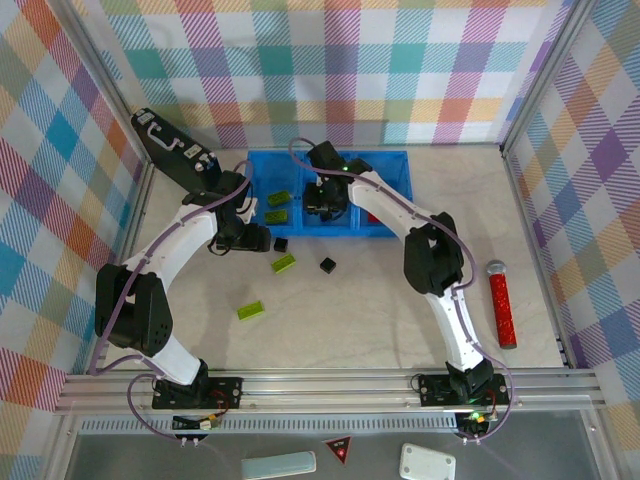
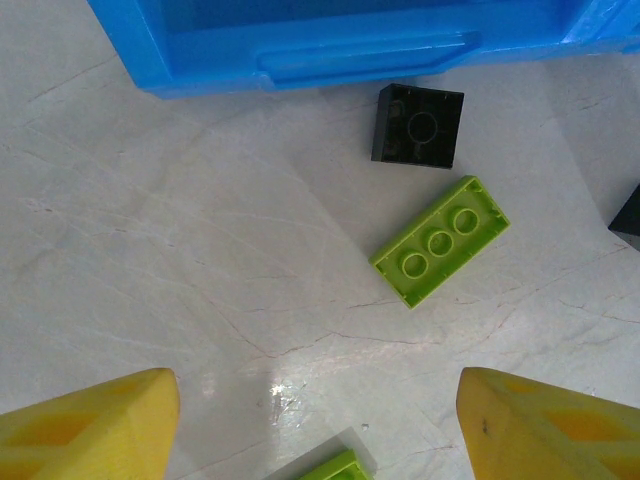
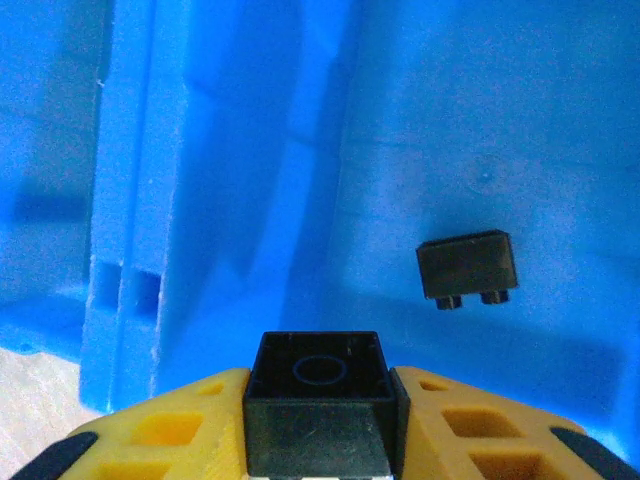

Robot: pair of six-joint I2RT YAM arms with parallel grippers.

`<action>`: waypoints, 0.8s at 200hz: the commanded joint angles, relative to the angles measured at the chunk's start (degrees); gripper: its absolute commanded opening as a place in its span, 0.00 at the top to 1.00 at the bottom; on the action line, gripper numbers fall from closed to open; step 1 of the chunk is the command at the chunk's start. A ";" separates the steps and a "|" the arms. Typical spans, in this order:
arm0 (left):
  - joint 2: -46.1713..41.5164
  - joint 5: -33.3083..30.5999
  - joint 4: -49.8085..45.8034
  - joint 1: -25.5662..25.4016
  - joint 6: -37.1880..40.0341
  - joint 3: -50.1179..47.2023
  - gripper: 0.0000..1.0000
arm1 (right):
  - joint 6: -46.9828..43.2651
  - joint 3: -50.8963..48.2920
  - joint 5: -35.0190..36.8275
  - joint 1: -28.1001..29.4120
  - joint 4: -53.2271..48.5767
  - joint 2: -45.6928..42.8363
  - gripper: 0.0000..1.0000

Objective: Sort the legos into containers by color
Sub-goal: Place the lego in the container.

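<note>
The black brick [image 3: 318,372] pinched in the right gripper [image 3: 318,410] hangs over the tray's [image 1: 400,160] middle bin beside another black [image 3: 467,268], while the wide-open left gripper [image 2: 318,425] faces loose greens [image 1: 285,263] and blacks [image 1: 327,265] at the tray's 6 o'clock.

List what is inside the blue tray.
Left compartment: two green bricks. Middle: one loose black brick, beneath the right pincer gripping another black brick. Right: something red, mostly covered by the right arm.

Right gripper [image 3: 318,425] clamping black lego [image 3: 318,385], second black lego [image 3: 467,267] in blue tray [image 3: 240,150]
</note>
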 commanded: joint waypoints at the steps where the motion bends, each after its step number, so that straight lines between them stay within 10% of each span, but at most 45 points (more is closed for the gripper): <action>1: 0.69 -0.61 -0.12 0.45 1.09 -0.61 0.27 | -1.19 3.19 -2.32 -0.48 -1.30 2.25 0.60; 160: 1.14 -0.45 0.05 0.45 0.85 -0.84 0.27 | -1.57 8.11 -1.76 -0.66 -5.40 5.06 0.55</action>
